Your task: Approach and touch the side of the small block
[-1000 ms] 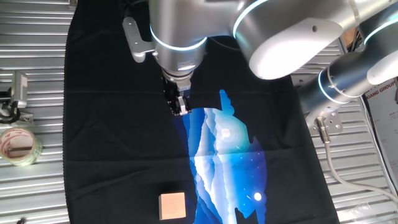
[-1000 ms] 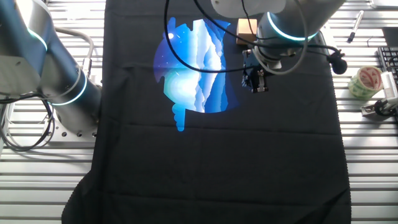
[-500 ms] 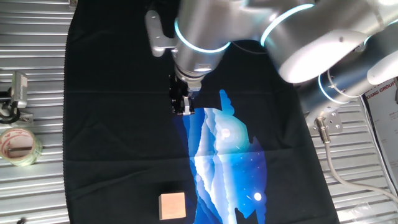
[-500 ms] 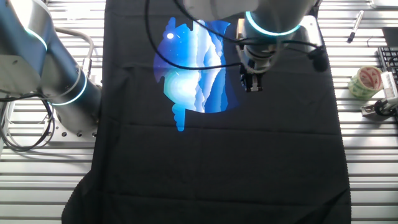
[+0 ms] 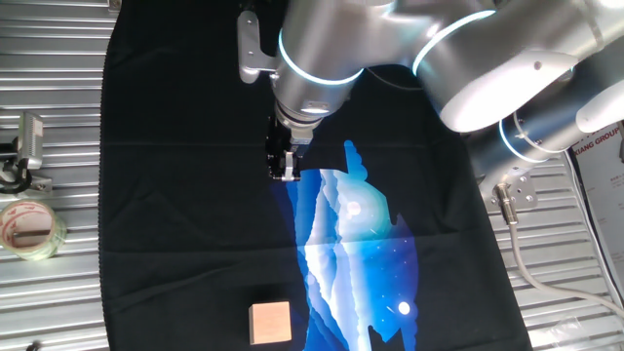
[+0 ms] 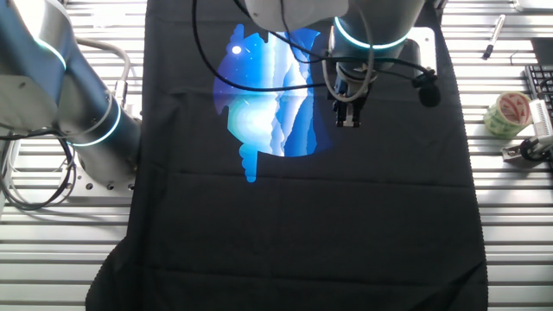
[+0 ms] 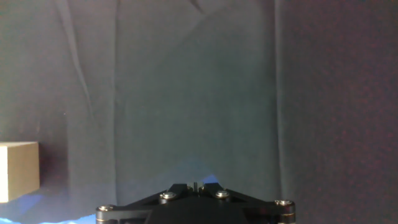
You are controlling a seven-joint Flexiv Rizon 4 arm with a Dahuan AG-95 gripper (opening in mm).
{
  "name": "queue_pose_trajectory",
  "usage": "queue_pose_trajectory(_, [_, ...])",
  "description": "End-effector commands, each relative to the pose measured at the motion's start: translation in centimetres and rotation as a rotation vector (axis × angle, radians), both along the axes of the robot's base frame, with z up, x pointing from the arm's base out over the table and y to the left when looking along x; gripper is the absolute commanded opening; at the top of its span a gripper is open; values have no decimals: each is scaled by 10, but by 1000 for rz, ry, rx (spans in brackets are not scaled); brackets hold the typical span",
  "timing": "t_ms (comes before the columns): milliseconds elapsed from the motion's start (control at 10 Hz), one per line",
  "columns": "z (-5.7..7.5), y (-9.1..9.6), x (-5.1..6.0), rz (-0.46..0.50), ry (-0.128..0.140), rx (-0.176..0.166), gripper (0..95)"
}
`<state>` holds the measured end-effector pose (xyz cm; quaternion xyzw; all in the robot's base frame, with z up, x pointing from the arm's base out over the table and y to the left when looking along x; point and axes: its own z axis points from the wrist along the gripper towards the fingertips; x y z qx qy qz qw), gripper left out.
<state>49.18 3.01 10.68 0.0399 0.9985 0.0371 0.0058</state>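
One fixed view: the gripper (image 5: 284,174), fingers pressed together and empty, hangs above the black cloth (image 5: 175,195), well apart from the small block (image 5: 270,322) near the bottom edge. The other fixed view hides the block behind the arm. Hand view: block (image 7: 18,171) at left edge; approach phase, a long descending traverse appears needed

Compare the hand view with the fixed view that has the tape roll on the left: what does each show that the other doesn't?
Hand view only: close-up folds in the black cloth, and the gripper's screwed base plate. Fixed view only: the arm, the gripper hanging just beside the blue print, a tape roll on the slatted table. Both: the small block on the cloth, apart from the gripper.
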Motion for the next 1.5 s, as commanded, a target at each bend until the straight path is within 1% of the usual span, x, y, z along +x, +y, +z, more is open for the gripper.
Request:
queue_pose_trajectory(100, [0, 0, -1, 12, -6, 4, 0])
queue_pose_trajectory(800, [0, 0, -1, 11, -3, 13, 0])
queue_pose_trajectory(1100, [-1, -1, -2, 7, 5, 16, 0])
queue_pose_trajectory(1200, [-2, -1, -4, 9, 3, 17, 0])
queue_pose_trajectory(1300, [-6, -2, -5, 13, -1, 19, 0])
queue_pose_trajectory(1500, [-14, 1, -3, 15, -6, 18, 0])
